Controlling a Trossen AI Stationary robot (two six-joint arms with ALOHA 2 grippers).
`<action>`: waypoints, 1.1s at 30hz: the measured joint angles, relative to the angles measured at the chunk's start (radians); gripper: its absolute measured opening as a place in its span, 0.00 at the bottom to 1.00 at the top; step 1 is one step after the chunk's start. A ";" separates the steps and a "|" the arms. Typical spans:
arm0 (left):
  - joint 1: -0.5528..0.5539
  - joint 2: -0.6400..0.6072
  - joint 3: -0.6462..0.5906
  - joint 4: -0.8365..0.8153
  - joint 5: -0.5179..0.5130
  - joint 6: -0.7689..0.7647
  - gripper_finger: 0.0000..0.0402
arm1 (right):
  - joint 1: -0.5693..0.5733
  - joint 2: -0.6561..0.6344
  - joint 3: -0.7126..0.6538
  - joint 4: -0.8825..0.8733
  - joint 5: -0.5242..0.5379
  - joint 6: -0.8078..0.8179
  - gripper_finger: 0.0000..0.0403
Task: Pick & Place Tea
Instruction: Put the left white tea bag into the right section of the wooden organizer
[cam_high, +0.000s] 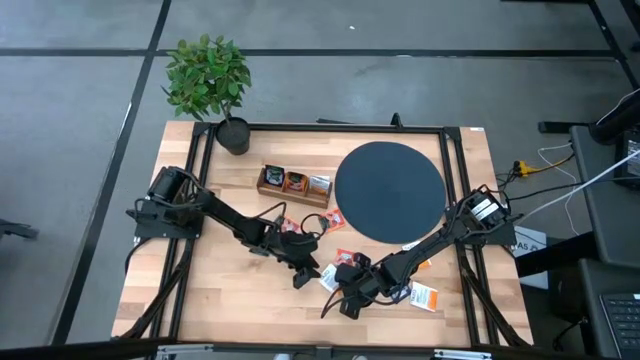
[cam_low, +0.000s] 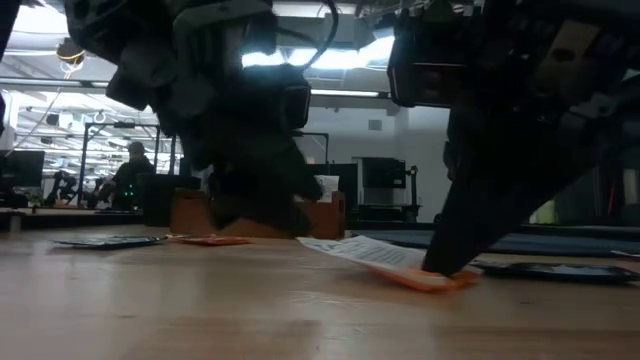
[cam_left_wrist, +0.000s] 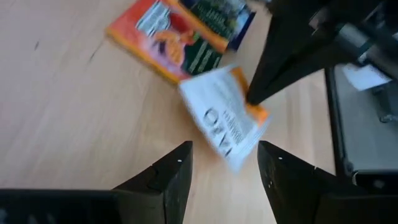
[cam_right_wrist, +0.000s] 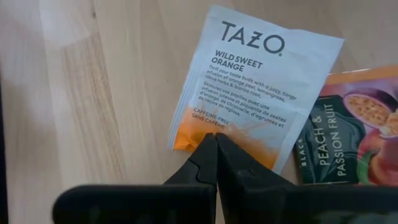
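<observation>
At table front, right gripper (cam_right_wrist: 216, 138) clenched, pinning white-orange sachet (cam_right_wrist: 258, 81) corner; left gripper (cam_left_wrist: 224, 163) spread, likely next straddles and grabs it.

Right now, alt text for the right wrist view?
The right claw, shut, presses its tips on the orange edge of a white Tazo Wild Sweet Orange sachet lying on the wooden table. A peach and passion fruit sachet lies partly under it.
</observation>
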 joint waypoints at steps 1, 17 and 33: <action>0.002 0.000 0.005 0.003 -0.008 0.000 0.44 | 0.000 0.000 0.000 0.001 0.001 -0.001 0.01; 0.013 -0.001 0.030 -0.084 -0.042 -0.028 0.44 | -0.021 0.001 0.000 0.017 -0.002 -0.030 0.01; 0.013 -0.001 0.029 -0.141 -0.047 -0.080 0.44 | -0.050 0.001 0.000 0.038 -0.002 -0.061 0.01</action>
